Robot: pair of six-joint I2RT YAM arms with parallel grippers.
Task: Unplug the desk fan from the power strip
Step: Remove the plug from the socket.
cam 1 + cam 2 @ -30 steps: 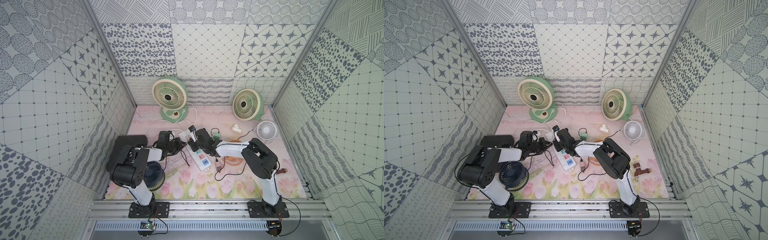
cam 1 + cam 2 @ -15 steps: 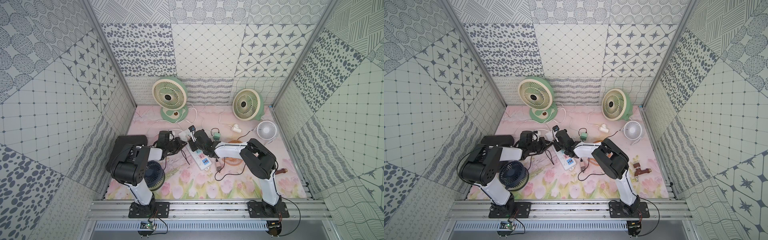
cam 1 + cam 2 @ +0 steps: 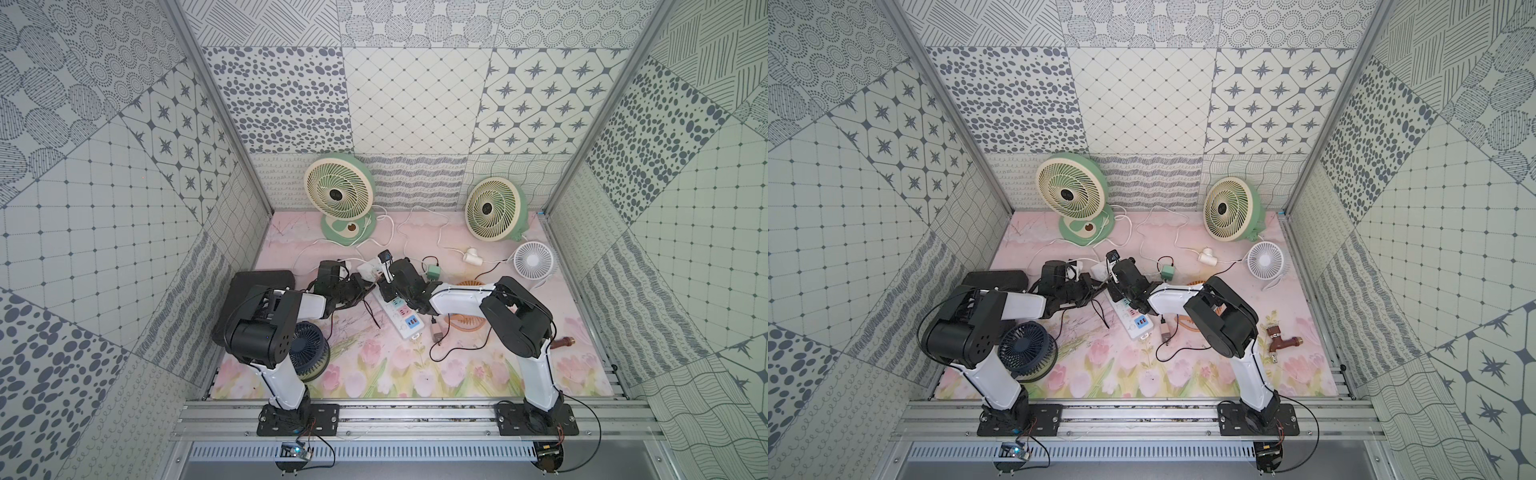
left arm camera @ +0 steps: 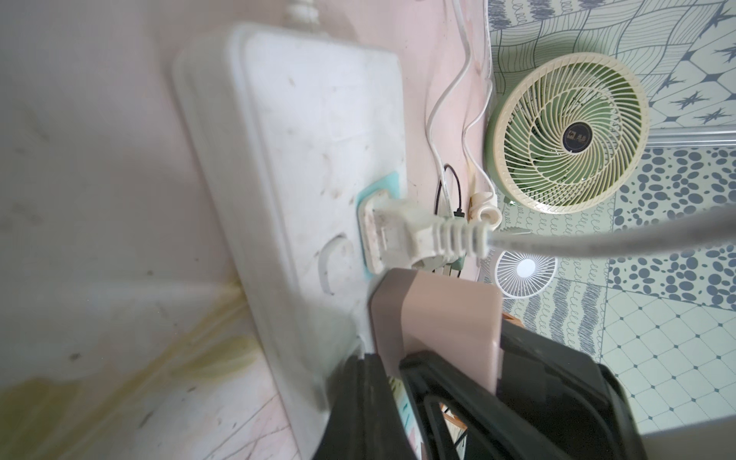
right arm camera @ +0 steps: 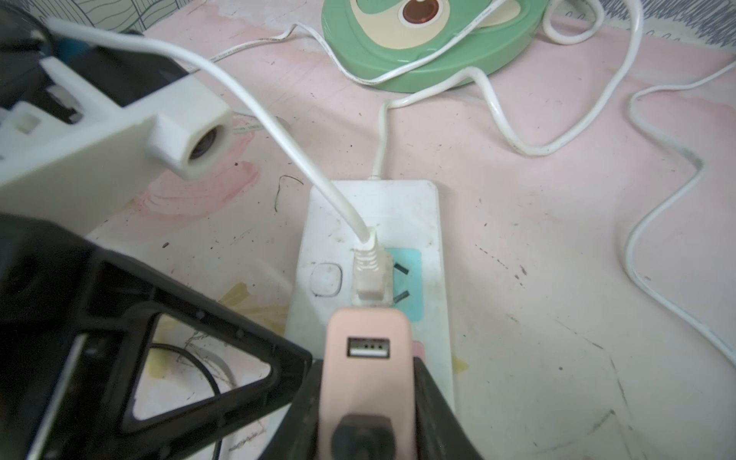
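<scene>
While the right gripper [image 5: 364,376] pinches the pink adapter [image 5: 366,330], the white plug [image 5: 370,275] stands just beyond it. The left gripper [image 3: 365,286] seems shut, clear of the plug's white cable [image 5: 278,131], which slants up toward it.

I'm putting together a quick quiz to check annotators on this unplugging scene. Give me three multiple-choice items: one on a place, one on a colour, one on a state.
1. The white plug sits:
A) in the pale blue socket of the power strip
B) in a pink socket
C) loose, unplugged

2. The fan lying beside the left arm is:
A) white
B) dark blue
C) orange

3. The right gripper is:
A) wide open, holding nothing
B) closed on a white cable
C) closed on the pink adapter

Answers:
1 A: the right wrist view shows the plug's body seated on the blue socket face.
2 B: both top views show its navy grille.
3 C: black fingers press both sides of the adapter.
</scene>
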